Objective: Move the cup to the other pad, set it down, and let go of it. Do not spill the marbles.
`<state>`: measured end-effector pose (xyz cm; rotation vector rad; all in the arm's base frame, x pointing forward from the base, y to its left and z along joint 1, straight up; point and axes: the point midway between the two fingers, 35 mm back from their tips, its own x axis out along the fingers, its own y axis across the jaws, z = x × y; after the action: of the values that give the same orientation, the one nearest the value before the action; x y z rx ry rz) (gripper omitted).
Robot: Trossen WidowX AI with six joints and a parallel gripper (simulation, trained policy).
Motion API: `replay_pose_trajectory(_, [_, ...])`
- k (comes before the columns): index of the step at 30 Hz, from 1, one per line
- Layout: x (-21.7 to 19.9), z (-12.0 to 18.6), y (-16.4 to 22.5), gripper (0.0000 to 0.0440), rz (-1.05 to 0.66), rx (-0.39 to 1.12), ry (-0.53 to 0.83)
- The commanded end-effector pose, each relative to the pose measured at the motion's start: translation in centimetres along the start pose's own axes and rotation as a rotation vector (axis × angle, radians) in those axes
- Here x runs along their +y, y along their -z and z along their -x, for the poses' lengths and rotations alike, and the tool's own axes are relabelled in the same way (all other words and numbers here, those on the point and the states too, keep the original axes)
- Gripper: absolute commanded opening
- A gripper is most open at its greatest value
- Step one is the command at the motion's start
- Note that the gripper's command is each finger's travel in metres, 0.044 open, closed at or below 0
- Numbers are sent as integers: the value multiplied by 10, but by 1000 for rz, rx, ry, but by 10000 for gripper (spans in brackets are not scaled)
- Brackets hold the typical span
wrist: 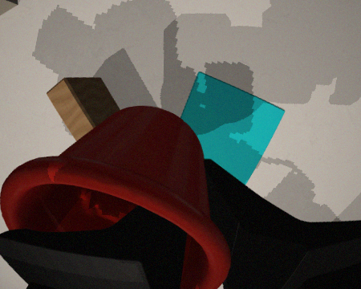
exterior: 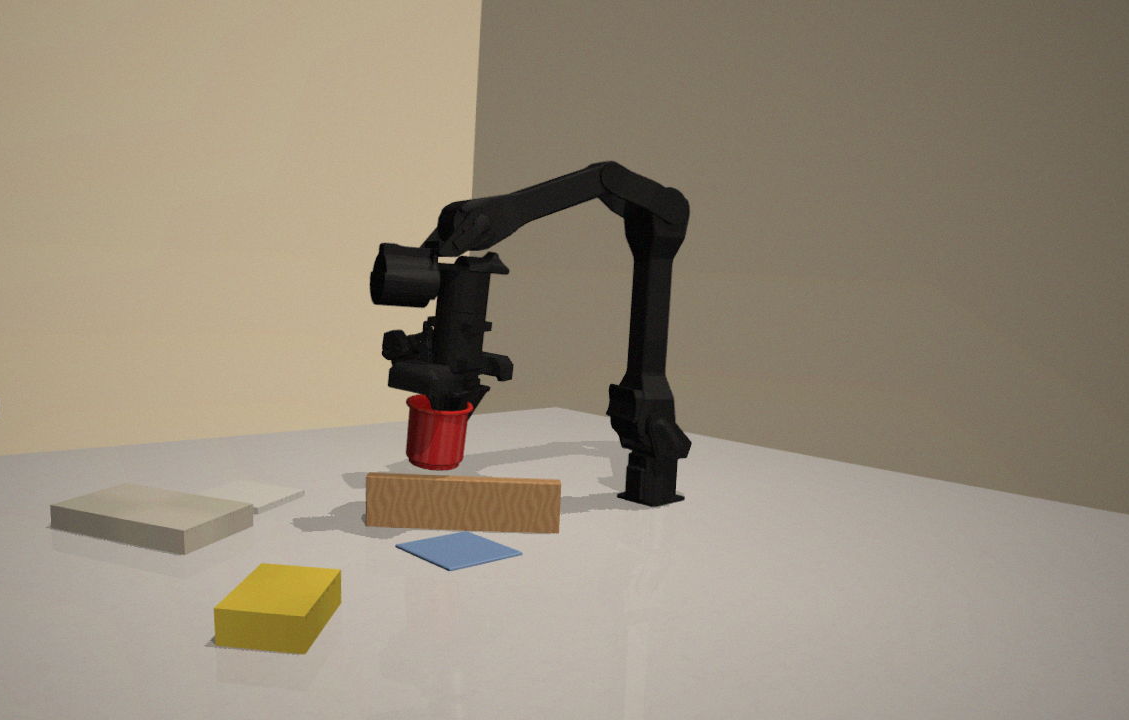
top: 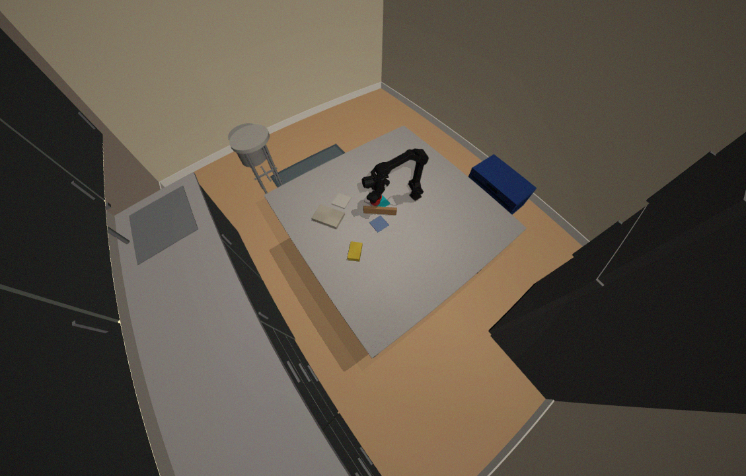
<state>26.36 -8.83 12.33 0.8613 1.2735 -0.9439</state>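
My gripper (exterior: 448,402) (wrist: 196,166) is shut on the wall of the red cup (top: 376,202) (exterior: 436,437) (wrist: 148,136), with one finger inside the cup and one outside. The cup hangs in the air, nearly upright, behind the wooden bar in the exterior view. The teal pad (top: 384,201) (wrist: 233,116) lies on the table, partly hidden behind the cup and a finger in the wrist view. The blue pad (top: 378,223) (exterior: 458,550) lies on the other side of the bar with nothing on it. No marbles can be made out inside the cup.
The wooden bar (top: 384,210) (exterior: 462,504) (wrist: 70,114) stands between the two pads. A thick beige slab (top: 328,216) (exterior: 147,510) and a thin white tile (top: 340,200) (exterior: 268,494) lie to the left. A yellow block (top: 355,250) (exterior: 277,592) lies toward the front left in the exterior view.
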Motion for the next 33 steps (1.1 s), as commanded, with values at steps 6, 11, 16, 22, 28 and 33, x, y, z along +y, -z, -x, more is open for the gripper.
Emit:
replay_pose_trajectory(6, [-15,-18,0,0,-31,-13,-9])
replay_pose_trajectory(11, [-22,-29,2,0,-47,-16,-11])
replay_pose_trajectory(16, [-30,-40,7,0,-62,-16,-10])
replay_pose_trajectory(22, [-41,-53,13,2,-83,-13,0])
replay_pose_trajectory(28, [-51,-61,16,18,-107,-17,12])
replay_pose_trajectory(33, [-51,-59,10,70,-126,-44,-24])
